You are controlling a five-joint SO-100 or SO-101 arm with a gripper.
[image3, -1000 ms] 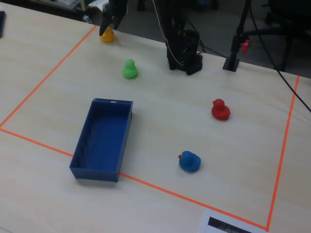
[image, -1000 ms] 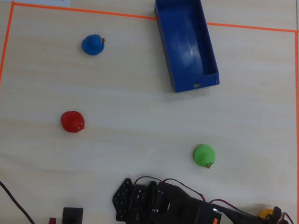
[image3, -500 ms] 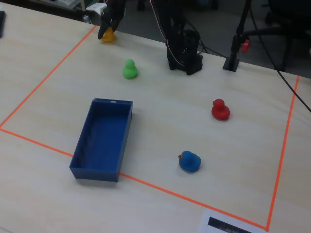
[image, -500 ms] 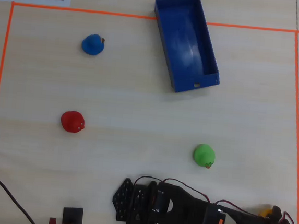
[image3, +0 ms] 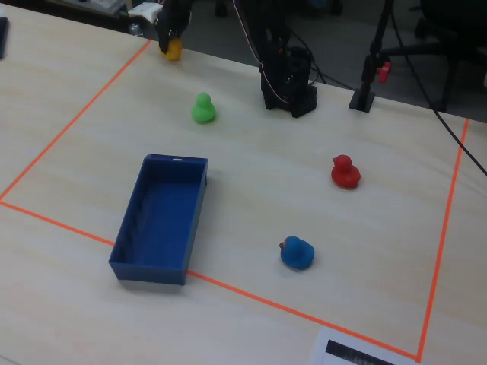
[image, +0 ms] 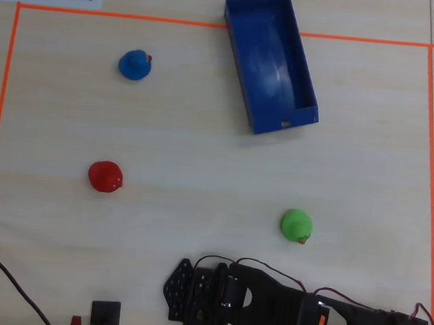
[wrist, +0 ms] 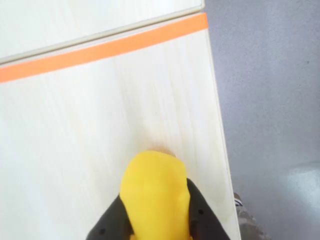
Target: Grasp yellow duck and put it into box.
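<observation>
In the wrist view my gripper (wrist: pixel 156 212) is shut on the yellow duck (wrist: pixel 155 192), with a black finger (wrist: pixel 107 224) on each side of it. It is close over the light wood table, near the orange tape and the table's edge. In the fixed view the gripper (image3: pixel 173 39) holds the duck (image3: pixel 174 52) at the far left corner of the taped area. The duck is hidden in the overhead view, where only the arm (image: pixel 288 309) shows at the bottom. The dark-blue box (image: pixel 285 124) stands empty at the top; in the fixed view it (image3: pixel 148 272) is at the front left.
A green duck (image: pixel 297 225) sits near the arm, a red duck (image: pixel 105 176) at the left and a blue duck (image: pixel 135 65) at the upper left. Orange tape (image: pixel 214 24) frames the work area. The table edge (wrist: pixel 220 140) drops off to a grey floor.
</observation>
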